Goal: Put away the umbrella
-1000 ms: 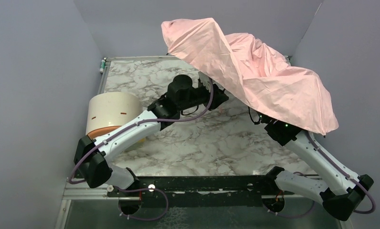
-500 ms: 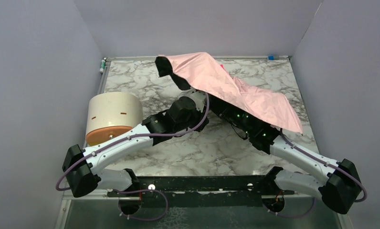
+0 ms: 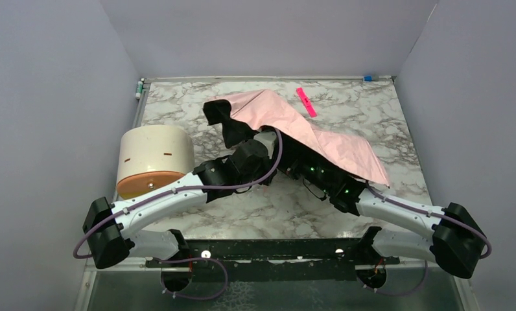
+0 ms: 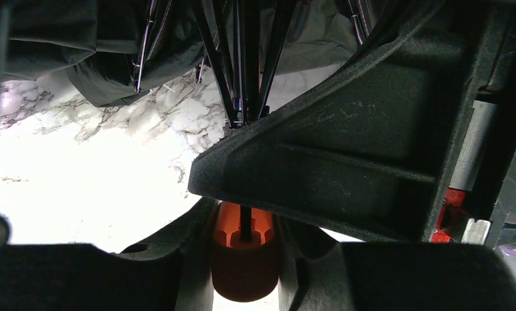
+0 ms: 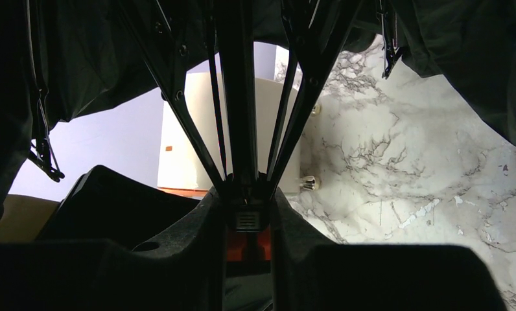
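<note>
Marbled white-and-grey tabletop (image 3: 197, 110), smooth and glossy, boxed in by plain matte lilac-grey walls (image 3: 48, 97) on three sides. Umbrella (image 3: 294, 120) at centre-rear of tabletop, half collapsed: crumpled pale pink fabric outside, black lining beneath, draped over both wrists. Thin black metal ribs (image 5: 197, 142) fanning out from a hub. Left hand (image 4: 244, 249) pinching an orange-red part on the shaft; right hand (image 5: 247, 223) clamped on the rib hub. Both hands partly hidden under fabric from above. Cream cylinder (image 3: 153, 155) with orange end at left, partly behind left arm. Flat bright pink strip (image 3: 305, 102) at rear.
</note>
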Tool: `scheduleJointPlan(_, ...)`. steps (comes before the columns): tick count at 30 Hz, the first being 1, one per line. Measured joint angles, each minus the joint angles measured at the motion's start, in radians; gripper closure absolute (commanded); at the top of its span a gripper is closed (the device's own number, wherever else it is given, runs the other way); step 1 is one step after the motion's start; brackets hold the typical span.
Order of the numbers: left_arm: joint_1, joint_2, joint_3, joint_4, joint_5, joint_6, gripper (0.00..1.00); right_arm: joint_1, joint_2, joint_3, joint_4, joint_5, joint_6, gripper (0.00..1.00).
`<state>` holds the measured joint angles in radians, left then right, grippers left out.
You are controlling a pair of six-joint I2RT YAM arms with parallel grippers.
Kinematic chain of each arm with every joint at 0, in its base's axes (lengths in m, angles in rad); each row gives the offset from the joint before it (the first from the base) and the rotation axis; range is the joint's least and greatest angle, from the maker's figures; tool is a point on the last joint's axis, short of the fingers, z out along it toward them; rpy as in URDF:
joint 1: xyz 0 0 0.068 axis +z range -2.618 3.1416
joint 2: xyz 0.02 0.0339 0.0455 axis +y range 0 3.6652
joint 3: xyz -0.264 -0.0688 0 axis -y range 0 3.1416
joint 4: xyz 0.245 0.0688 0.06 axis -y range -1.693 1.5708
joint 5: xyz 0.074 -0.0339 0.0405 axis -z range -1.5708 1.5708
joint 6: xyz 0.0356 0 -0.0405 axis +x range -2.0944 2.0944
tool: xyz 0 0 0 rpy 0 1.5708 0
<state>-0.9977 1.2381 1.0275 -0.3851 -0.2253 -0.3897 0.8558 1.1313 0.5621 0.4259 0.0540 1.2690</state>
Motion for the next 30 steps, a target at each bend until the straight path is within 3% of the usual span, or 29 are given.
scheduleJointPlan(2,-0.002,0.0,-0.003,0.003,-0.001,-0.004,0.98,0.003,-0.006,-0.006,0.0,0.009,0.005,0.99)
scheduleJointPlan(7,-0.015,0.0,-0.012,0.044,0.009,-0.02,0.62,0.016,-0.07,-0.037,-0.02,0.063,0.019,0.99)
scheduleJointPlan(12,-0.018,-0.025,-0.056,0.116,0.042,-0.055,0.4,0.035,-0.16,-0.08,-0.055,0.124,0.052,0.99)
scheduleJointPlan(16,-0.013,-0.051,-0.098,0.151,0.057,-0.077,0.33,0.049,-0.201,-0.081,-0.105,0.145,0.052,0.99)
scheduleJointPlan(23,-0.005,-0.068,-0.145,0.19,0.093,-0.092,0.31,0.06,-0.214,-0.081,-0.151,0.147,0.047,0.99)
scheduleJointPlan(26,-0.001,-0.068,-0.145,0.195,0.108,-0.088,0.22,0.06,-0.216,-0.081,-0.152,0.148,0.044,0.99)
scheduleJointPlan(30,0.015,-0.068,-0.145,0.196,0.138,-0.068,0.2,0.061,-0.224,-0.081,-0.16,0.153,0.037,0.99)
